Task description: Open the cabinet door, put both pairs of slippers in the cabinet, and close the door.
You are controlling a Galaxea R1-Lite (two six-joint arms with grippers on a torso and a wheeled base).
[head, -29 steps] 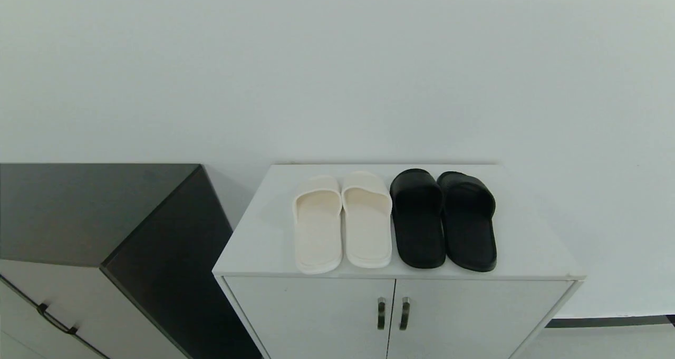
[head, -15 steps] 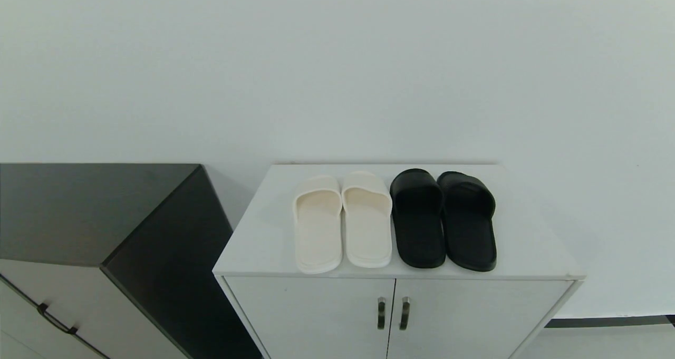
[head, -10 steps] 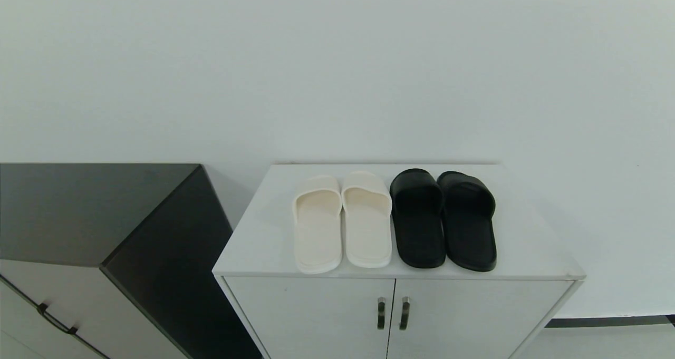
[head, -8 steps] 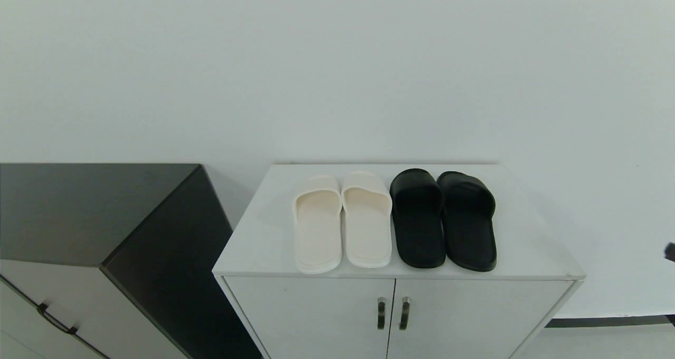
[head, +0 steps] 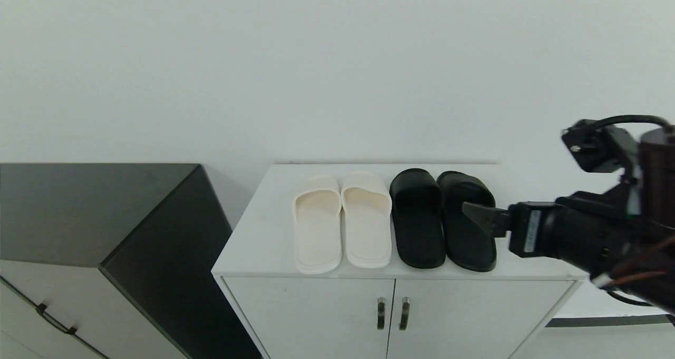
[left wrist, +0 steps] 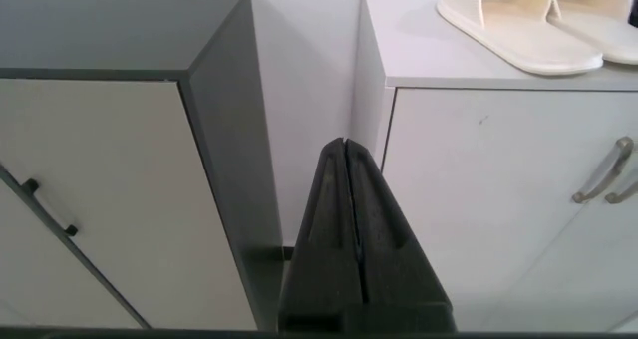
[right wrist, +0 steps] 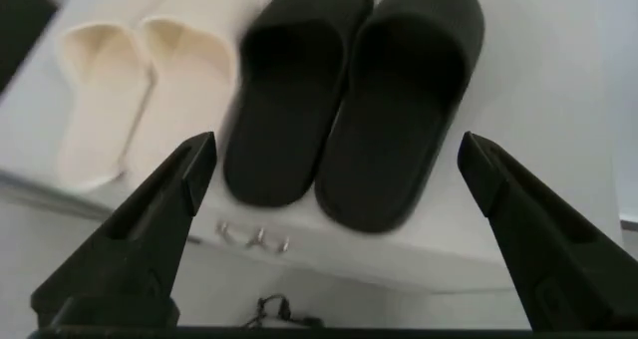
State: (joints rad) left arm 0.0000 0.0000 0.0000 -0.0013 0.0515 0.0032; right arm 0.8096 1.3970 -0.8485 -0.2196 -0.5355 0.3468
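We see the right fingers (right wrist: 150, 229) spread wide and holding nothing, over the pair of black rubber slide slippers (head: 419, 227) on top of the white two-door cabinet (head: 258, 243); we can't tell if they touch. The pair of cream rubber slide slippers (head: 364, 227) lies just beside the black pair. Both cabinet doors (head: 316, 317) are shut. The left fingers (left wrist: 334, 229) are pressed together and empty, low before the gap between the white cabinet and a dark grey cabinet (head: 105, 211).

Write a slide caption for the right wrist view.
Open right gripper aimed at black slide slippers, beside cream slide slippers, atop the white cabinet.
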